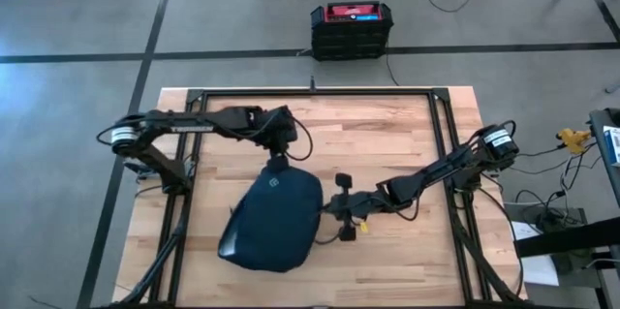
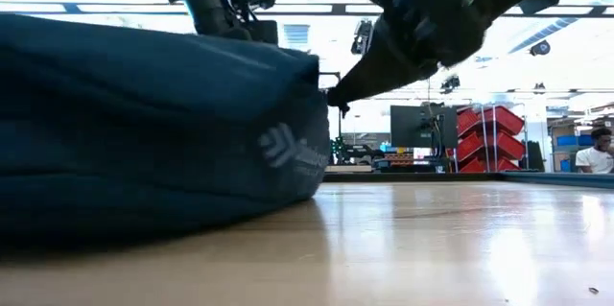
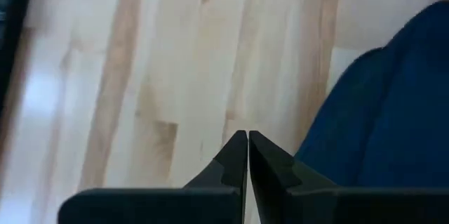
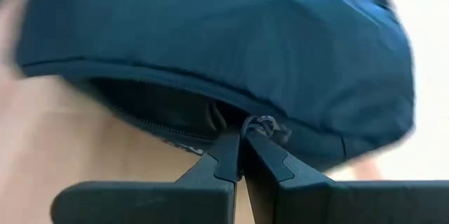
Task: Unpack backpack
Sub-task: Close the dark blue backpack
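A dark navy backpack (image 1: 273,220) lies flat on a light wooden table (image 1: 387,135), toward the table's near edge and a little left of its middle. A small white logo shows on its upper face. In the low view the bag fills the left half of the frame, resting on the tabletop.

The right gripper (image 4: 242,138) sits at the backpack's right-hand side, against the zipper line. Its two dark fingers are pressed together, pinching a small grey zipper pull (image 4: 261,124). Beside the pull, the zipper has parted into a narrow dark gap along the bag's side. The right arm (image 1: 441,166) reaches in from the table's right edge.

Farther back, the left gripper (image 3: 248,140) hangs over bare wood just beside the backpack's far end. Its fingers are closed tip to tip with nothing between them. The left arm (image 1: 194,125) stretches in from the table's left side.

Beyond the table, on the grey floor, stands a black crate (image 1: 351,30) with a red top. In the low view, red bins (image 2: 489,131) and a person (image 2: 600,151) show far off in the room.
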{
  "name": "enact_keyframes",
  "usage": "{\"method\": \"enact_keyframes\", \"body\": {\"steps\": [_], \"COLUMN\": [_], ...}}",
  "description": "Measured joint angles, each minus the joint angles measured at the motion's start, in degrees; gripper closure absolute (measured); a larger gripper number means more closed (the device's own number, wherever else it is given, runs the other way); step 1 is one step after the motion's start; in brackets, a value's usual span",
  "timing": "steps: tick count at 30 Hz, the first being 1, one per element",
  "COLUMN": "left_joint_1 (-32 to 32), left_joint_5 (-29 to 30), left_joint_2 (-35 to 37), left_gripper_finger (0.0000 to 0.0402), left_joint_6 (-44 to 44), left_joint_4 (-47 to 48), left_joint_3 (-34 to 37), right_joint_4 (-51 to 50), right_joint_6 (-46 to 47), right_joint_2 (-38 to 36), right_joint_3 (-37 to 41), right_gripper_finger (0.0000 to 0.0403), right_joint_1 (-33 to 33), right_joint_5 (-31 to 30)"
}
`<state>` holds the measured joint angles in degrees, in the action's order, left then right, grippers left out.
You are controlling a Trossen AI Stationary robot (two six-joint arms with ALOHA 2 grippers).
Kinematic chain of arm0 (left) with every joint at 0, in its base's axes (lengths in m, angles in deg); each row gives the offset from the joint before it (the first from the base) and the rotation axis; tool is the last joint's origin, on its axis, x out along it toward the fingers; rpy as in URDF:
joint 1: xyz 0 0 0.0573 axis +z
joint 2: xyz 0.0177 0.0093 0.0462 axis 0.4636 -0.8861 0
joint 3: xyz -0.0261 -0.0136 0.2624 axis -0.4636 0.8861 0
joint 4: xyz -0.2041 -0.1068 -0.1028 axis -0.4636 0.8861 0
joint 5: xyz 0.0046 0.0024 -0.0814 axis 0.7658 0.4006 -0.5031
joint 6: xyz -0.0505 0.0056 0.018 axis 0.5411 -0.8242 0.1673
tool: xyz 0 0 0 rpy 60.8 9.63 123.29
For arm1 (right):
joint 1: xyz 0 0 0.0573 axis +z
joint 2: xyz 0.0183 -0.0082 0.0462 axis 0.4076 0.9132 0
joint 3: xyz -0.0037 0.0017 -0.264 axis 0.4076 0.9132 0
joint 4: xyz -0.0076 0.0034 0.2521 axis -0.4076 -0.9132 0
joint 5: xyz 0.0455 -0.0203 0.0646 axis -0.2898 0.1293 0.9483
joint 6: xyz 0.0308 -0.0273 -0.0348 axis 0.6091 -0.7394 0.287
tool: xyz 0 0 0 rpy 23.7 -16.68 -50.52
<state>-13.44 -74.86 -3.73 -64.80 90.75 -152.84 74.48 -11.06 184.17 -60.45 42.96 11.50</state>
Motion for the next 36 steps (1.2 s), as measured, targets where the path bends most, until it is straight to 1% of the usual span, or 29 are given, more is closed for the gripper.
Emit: {"method": "enact_keyframes", "body": {"steps": [2,4,7,9,13,16,19,23,26,30,36], "left_joint_1": [0.13,0.21,-1.63,-3.13,-4.94,-5.15,-5.05,-5.09,-5.15,-5.14,-5.19], "left_joint_5": [-0.60,-5.17,-13.98,-16.96,-18.34,-18.11,-19.54,-26.09,-31.15,-31.46,-31.79], "left_joint_2": [1.33,1.95,1.53,0.38,-4.65,-8.75,-12.06,-15.61,-18.05,-20.61,-21.49], "left_gripper_finger": [0.0401,0.0401,0.0401,0.0397,0.0364,0.0323,0.0274,0.0211,0.0176,0.0154,0.0156], "left_joint_6": [0.27,0.47,1.06,1.15,-0.55,-3.34,-3.94,-5.37,-6.15,-6.85,-7.07], "left_joint_4": [0.24,-1.11,-6.68,-10.87,-14.98,-16.16,-17.32,-16.75,-16.28,-16.31,-16.33], "left_joint_3": [0.00,0.02,0.09,0.09,0.09,-0.50,-3.16,-6.85,-8.49,-8.79,-8.61], "right_joint_4": [0.93,0.69,-0.02,-0.25,-1.05,-1.36,-1.36,-1.94,-2.19,-2.57,-2.63], "right_joint_6": [0.22,-0.02,-0.12,-0.40,-0.02,-0.01,0.01,0.01,0.01,0.03,0.01], "right_joint_2": [0.05,0.12,0.21,0.21,0.21,0.23,0.23,0.25,0.25,0.27,0.27], "right_joint_3": [0.00,0.00,0.00,0.00,0.00,0.00,0.00,0.00,0.00,0.00,0.02], "right_gripper_finger": [0.0403,0.0403,0.0403,0.0403,0.0403,0.0403,0.0403,0.0403,0.0403,0.0403,0.0403], "right_joint_1": [0.76,1.10,0.89,0.68,0.60,0.60,0.58,0.58,0.58,0.58,0.56], "right_joint_5": [1.16,0.65,-0.89,-1.35,-1.26,-1.28,-1.30,-1.29,-1.30,-1.30,-1.30]}}
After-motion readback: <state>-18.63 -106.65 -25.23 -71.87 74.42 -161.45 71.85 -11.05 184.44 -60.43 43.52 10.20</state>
